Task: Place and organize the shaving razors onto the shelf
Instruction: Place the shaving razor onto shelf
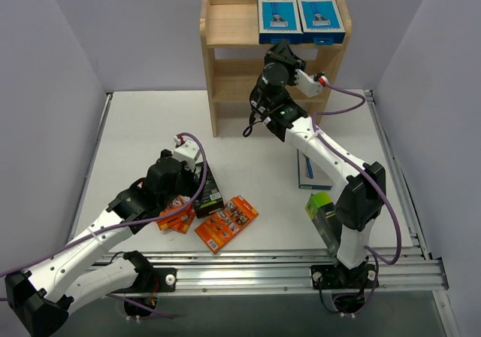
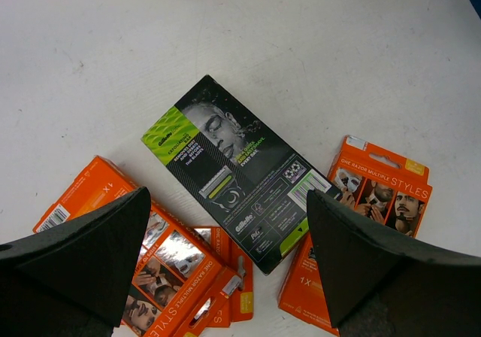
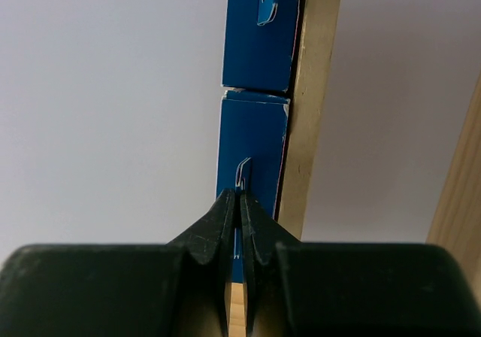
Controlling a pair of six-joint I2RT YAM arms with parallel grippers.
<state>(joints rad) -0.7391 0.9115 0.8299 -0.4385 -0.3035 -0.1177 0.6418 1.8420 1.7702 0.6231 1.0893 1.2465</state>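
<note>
Worktop (image 1: 150, 126): white, carries everything.

Shelf (image 1: 229, 25): light wood, three tiers, at the far edge. Two blue-and-white boxes (image 1: 279, 17) stand side by side at the right of the top tier, touching. Middle and lower tiers look bare where the arm doesn't hide them.

Right hand (image 3: 239, 198): up at the front edge of the top tier, fingers closed or nearly so. The tips are right at a blue box's hang tab; can't tell if they touch or hold it.

Left hand (image 2: 229, 201): fingers spread wide, hovering over the black-and-lime box (image 2: 237, 179), holding nothing.

That box lies flat, printed face up, diagonal between the fingers.

A second black-and-lime box (image 1: 322, 209) sits near the right arm's base, and another blue box (image 1: 310, 173) is half hidden beside that arm.

Orange packs (image 1: 226, 223): flat and scattered. One lies alone near the front rail. Others are overlapped just left of the black box (image 2: 90, 194), and one is just right of it (image 2: 383, 183).

Handling, my read: all are light cardboard, stiff enough to pinch but crushable, with a glossy print that could slip.

- Black box: take it across the two long sides, mid-length. The spread fingers would need turning to square up with it.
- Orange packs: thin and lying flat, so they're harder. Pinch an exposed edge, top one of the pile first.
</note>
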